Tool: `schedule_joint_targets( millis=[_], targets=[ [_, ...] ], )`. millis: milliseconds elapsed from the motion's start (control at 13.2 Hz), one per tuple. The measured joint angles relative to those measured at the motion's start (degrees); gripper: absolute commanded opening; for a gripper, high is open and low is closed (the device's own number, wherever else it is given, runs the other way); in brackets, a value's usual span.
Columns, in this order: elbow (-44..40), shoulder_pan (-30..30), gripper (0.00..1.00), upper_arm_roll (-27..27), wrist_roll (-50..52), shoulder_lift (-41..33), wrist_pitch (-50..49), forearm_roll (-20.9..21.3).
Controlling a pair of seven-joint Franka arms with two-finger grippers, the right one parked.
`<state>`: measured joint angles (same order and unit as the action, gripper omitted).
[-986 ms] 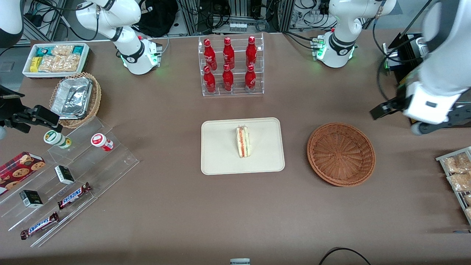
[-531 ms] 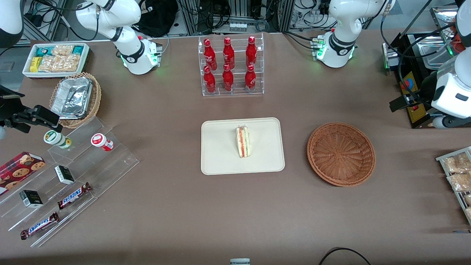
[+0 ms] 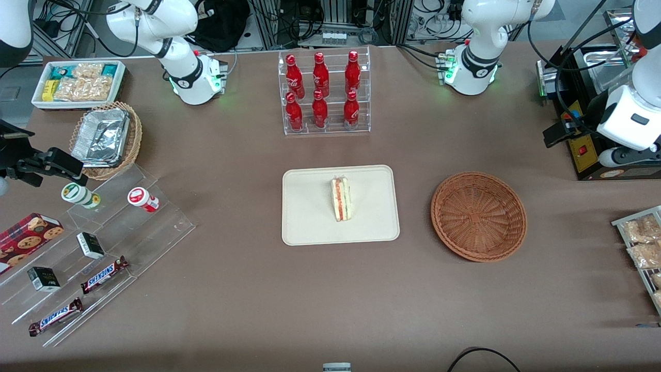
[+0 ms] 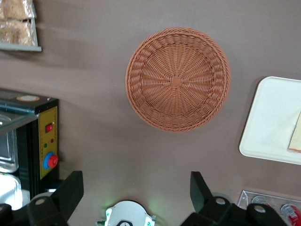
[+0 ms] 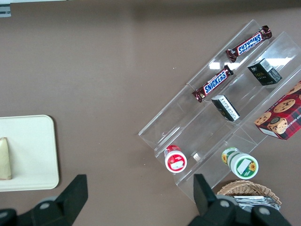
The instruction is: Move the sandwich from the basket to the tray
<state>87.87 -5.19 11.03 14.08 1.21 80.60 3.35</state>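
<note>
The sandwich, a pale wedge with red and green filling, lies on the cream tray at the table's middle. The reddish-brown wicker basket stands empty beside the tray, toward the working arm's end; it also shows in the left wrist view. My left gripper is open and empty, high above the table. In the front view it hangs over a black box at the working arm's end, well apart from basket and tray. A corner of the tray with the sandwich's edge shows in the wrist view.
A black control box with a red button stands at the working arm's end. A rack of snack packets is nearer the camera. A clear rack of red bottles stands farther from the camera than the tray. An acrylic stand with candy bars lies toward the parked arm's end.
My left arm has drawn away from the basket toward the working arm's end of the table and farther from the camera, ending over the black box. Sandwich, tray and basket have not moved.
</note>
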Motion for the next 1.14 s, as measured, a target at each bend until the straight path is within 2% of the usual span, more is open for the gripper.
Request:
schedule_joint_targets(
  millis=[228, 607, 1138],
  targets=[
    [-0.17, 0.98, 1.00, -0.95, -3.24, -0.04, 3.20, 0.01],
    [0.39, 1.25, 1.00, -2.44, -7.73, -1.64, 3.08, 0.37],
    [0.54, 1.32, 1.00, -3.07, -6.90, -2.38, 2.20, 0.32]
  ],
)
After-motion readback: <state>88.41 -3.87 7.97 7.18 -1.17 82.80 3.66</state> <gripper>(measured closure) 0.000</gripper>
